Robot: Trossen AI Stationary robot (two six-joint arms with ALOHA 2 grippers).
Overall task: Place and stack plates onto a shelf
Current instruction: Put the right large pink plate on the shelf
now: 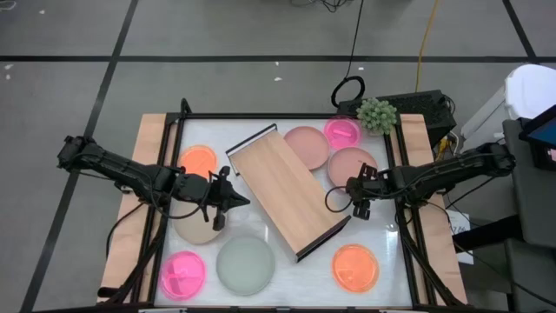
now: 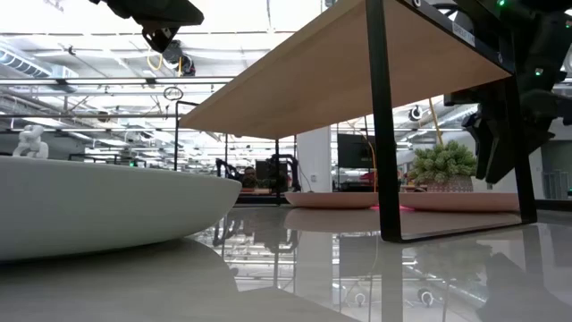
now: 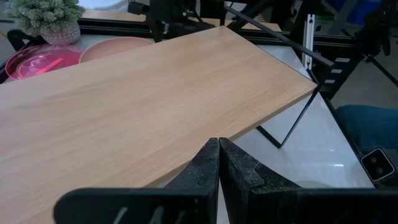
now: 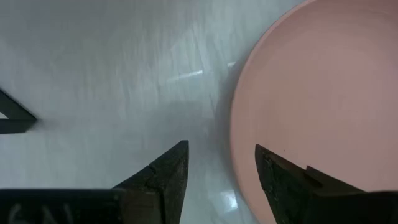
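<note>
left gripper (image 3: 219,163): fingers pressed together, over near edge of shelf (image 3: 143,99) | hot-pink plate (image 3: 38,61), dusty-pink plate (image 3: 118,47), small plant (image 3: 46,15): frame upper left

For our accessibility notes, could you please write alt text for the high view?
Seen from above, an empty wooden shelf lies diagonally on a white table, ringed by eight plates. The shut left gripper sits beside it; the open right gripper hovers by a dusty-pink plate.

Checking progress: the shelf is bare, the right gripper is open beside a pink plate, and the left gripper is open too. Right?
Not quite. The left gripper is shut, fingers pressed together in the left wrist view. The shelf is bare, and the right gripper is open beside the pink plate.
</note>
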